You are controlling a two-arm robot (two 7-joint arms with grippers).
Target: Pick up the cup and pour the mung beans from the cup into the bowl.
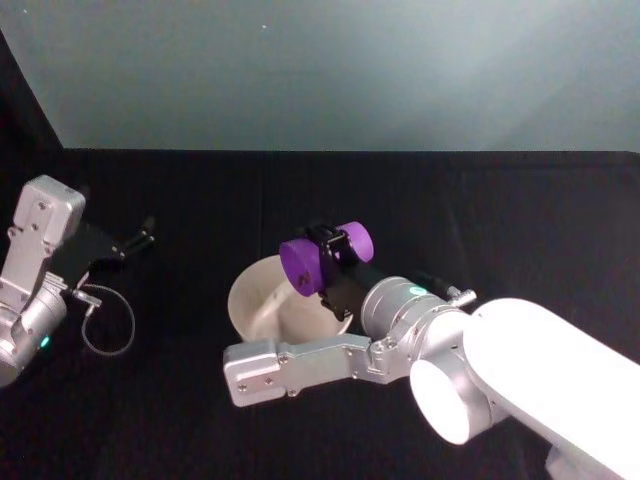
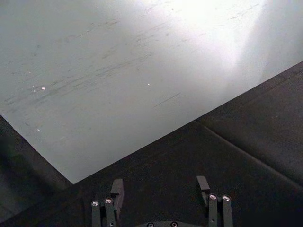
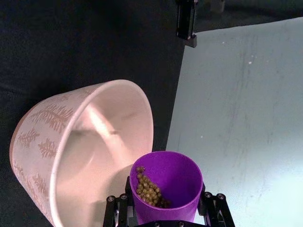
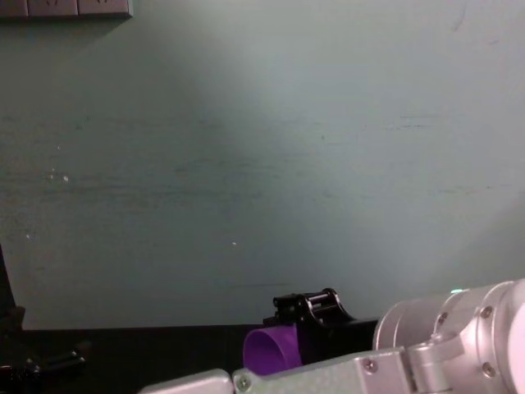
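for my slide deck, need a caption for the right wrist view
Right pincer holds the tilted cup, beans inside, at the rim of the bowl.

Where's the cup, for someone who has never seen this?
On the black table, find the pale bowl in the middle. Just above its rim, the right gripper holds the cup tipped sideways; it is the one bright purple thing, with beans inside.
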